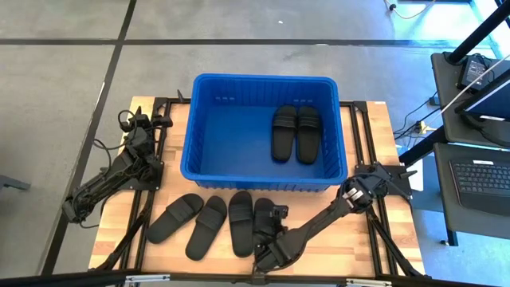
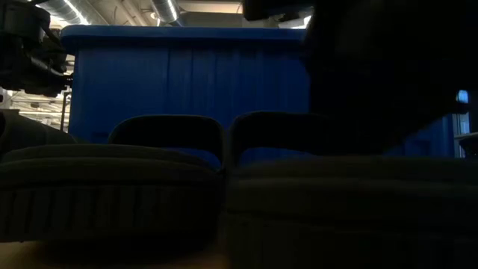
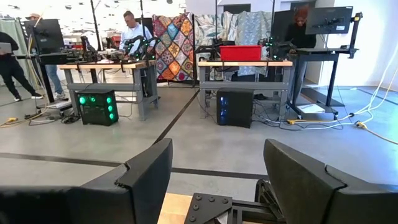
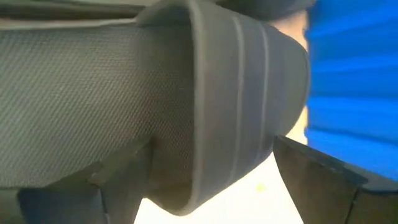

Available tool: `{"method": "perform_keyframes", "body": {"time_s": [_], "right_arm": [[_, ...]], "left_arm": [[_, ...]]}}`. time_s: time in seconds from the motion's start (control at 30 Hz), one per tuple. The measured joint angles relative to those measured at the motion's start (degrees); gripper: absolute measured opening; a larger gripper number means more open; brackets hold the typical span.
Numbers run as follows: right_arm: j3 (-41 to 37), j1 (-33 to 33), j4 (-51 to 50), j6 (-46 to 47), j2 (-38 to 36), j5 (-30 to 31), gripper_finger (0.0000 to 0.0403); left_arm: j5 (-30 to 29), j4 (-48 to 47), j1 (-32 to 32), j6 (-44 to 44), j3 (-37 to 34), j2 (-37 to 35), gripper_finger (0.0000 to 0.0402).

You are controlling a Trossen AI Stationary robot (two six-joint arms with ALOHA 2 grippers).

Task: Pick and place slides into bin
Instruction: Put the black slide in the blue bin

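Note:
The blue bin [image 1: 203, 159] stands at the table's far middle with two black slides [image 1: 296, 133] lying side by side on its floor at the right. Several more black slides [image 1: 207, 227] lie in a row on the table in front of the bin. My right gripper [image 1: 273, 215] is open low over the rightmost slide [image 1: 264, 231] of that row. In the right wrist view its fingers [image 4: 323, 180] stand on either side of that slide's wide strap [image 4: 236, 93]. My left gripper [image 3: 217, 168] is open and empty at the table's left edge [image 1: 162, 121]. My right gripper's fingers straddle the strap [image 4: 249, 143] of the rightmost slide, which lies flat on the table. A bright gap shows between the strap and one finger. Whether the other finger [image 4: 93, 186] touches the slide, I cannot tell.
The bin's front wall [image 1: 263, 182] rises just beyond the row of slides. In the low view two slides [image 2: 112, 187] fill the foreground before the bin [image 2: 187, 75]. Desks with a keyboard [image 1: 478, 175] stand right of the table. People and workbenches [image 3: 130, 28] show in the room beyond.

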Motion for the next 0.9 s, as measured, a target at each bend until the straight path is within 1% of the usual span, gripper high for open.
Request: {"method": "perform_keyframes", "body": {"time_s": [0.17,0.37,0.53,0.67,0.9], "right_arm": [[-1.07,0.06,-0.03,2.58,-0.01,2.26,0.0332],[-0.48,-0.25,-0.24,1.01,0.36,4.74,0.0332],[-0.52,-0.3,-0.08,0.54,0.41,5.23,0.0332],[-0.52,-0.31,0.02,-1.98,0.41,5.17,0.0332],[-0.52,-0.4,0.48,-0.42,0.41,4.97,0.0332]], "left_arm": [[0.0,0.0,0.0,0.0,0.01,0.0,0.0248],[0.01,0.0,-0.02,-0.15,0.01,0.0,0.0248],[0.02,0.0,-0.02,-2.26,0.01,0.0,0.0248],[0.0,0.0,0.0,-3.18,0.01,0.0,0.0248],[0.0,0.0,-0.02,-3.26,0.01,0.0,0.0248]]}}
